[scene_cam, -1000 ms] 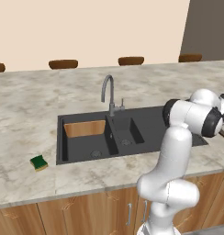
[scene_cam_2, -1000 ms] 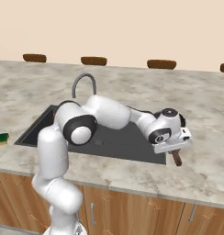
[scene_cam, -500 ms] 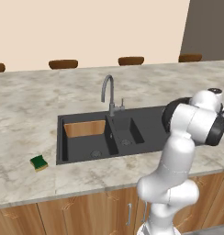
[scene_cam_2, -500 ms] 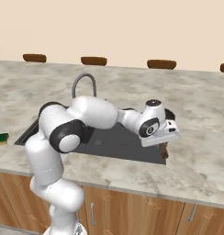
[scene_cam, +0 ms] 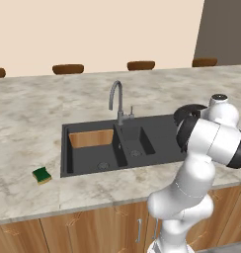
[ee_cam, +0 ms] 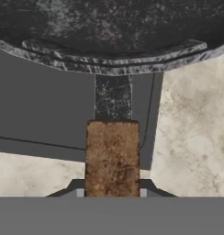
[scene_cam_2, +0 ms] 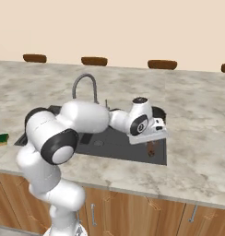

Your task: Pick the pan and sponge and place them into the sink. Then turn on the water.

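Observation:
The black pan (ee_cam: 109,27) hangs above the right end of the black sink (scene_cam: 162,129), over the flat drainboard (ee_cam: 40,105). My gripper (ee_cam: 112,190) is shut on its brown handle (ee_cam: 112,156), which shows in the right base view as the handle (scene_cam_2: 151,147) sticking out below the hand (scene_cam_2: 149,133). The pan's dark rim (scene_cam: 185,111) peeks out behind my arm, and again as the rim (scene_cam_2: 158,113). The green and yellow sponge (scene_cam: 42,174) lies on the counter left of the sink, also seen as the sponge (scene_cam_2: 1,138). No water falls from the grey faucet (scene_cam: 116,99).
A wood-brown panel (scene_cam: 91,138) stands in the left basin. Marble counter (ee_cam: 192,128) runs around the sink on all sides. Dark chair backs (scene_cam: 68,68) line the far edge of the counter.
My hand has swung left with the pan, from the counter right of the sink to above the drainboard. The sponge has stayed put.

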You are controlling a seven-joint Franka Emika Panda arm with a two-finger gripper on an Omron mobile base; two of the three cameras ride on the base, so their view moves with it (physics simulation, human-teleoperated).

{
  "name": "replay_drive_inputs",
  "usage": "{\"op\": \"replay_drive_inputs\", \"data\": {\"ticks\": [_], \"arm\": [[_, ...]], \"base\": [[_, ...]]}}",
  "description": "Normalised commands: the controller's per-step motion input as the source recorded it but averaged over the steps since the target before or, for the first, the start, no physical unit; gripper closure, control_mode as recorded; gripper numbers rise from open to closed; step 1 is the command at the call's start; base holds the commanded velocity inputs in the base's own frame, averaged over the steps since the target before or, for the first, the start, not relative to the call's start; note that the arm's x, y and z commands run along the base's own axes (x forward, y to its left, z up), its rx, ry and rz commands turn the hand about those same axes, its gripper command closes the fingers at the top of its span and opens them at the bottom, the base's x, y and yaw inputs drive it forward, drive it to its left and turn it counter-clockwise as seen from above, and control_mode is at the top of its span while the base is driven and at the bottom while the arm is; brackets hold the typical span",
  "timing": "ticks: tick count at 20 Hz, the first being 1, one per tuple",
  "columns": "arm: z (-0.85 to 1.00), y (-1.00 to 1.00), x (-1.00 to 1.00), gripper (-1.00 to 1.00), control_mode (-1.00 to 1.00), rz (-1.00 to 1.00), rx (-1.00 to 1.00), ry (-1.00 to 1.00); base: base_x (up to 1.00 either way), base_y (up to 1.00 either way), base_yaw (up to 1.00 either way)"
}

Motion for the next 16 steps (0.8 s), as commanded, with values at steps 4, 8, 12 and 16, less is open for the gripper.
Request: {"op": "replay_drive_inputs", "data": {"ticks": [4,8,12,16], "arm": [[0.10,0.33,0.00,1.00,-1.00,-0.10,0.00,-0.02],[0.07,0.23,0.00,1.00,-1.00,-0.16,-0.01,-0.01],[0.05,0.22,0.00,1.00,-1.00,-0.15,0.00,-0.01],[0.07,0.24,0.00,1.00,-1.00,-0.14,0.01,-0.02]], "base": [[0.00,0.00,0.00],[0.00,0.00,0.00],[0.00,0.00,0.00],[0.00,0.00,0.00]]}}
